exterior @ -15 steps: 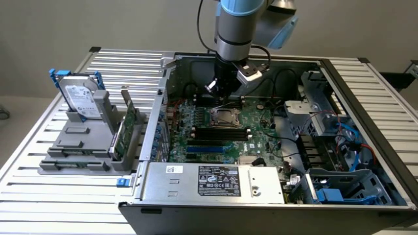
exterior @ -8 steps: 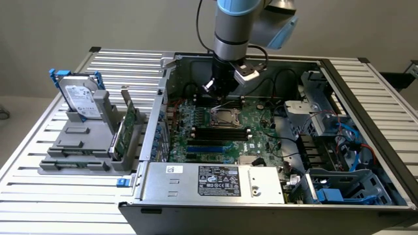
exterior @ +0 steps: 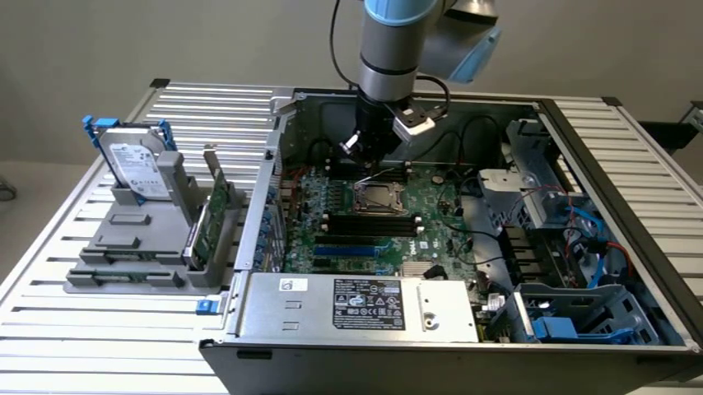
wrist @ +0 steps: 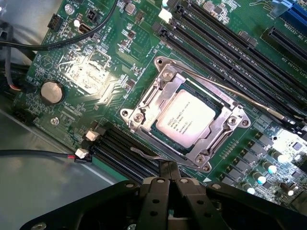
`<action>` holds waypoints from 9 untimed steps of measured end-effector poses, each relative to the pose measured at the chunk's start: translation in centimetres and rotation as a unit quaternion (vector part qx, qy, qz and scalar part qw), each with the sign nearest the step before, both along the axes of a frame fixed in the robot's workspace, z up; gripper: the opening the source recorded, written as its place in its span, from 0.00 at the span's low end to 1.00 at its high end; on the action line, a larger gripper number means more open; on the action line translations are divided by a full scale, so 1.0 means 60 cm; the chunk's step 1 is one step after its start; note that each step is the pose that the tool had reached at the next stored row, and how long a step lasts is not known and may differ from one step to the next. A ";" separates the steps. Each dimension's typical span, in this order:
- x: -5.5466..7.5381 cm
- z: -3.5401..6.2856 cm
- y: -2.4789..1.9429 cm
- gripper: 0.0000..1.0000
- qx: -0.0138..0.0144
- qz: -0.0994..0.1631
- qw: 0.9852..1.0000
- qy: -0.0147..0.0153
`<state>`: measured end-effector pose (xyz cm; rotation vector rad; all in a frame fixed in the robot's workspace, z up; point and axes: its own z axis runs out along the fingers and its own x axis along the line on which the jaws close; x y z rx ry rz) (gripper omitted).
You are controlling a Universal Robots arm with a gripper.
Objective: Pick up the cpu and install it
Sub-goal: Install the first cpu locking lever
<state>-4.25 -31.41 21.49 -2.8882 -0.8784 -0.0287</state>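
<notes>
Beyond the closed pincer (wrist: 169, 168), the cpu (wrist: 184, 123) seemingly sits in its socket (wrist: 224, 128).

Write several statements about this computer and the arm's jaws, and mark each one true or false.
1. The cpu lies in its socket on the motherboard. True.
2. The jaws are clamped on the cpu. False: they are shut on nothing, above the board and apart from the cpu.
3. The hard drive stands upright in a grey holder outside the computer case. True.
4. The hard drive stands at the exterior view's right of the case. False: it is at that view's left.
5. A round coin battery sits on the motherboard. True.
</notes>
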 end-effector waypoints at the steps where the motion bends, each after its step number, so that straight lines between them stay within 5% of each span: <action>1: 0.000 0.000 0.0002 0.11 0.000 0.000 1.000 0.000; 9: 0.000 -0.004 0.0002 0.11 -0.002 0.001 1.000 0.000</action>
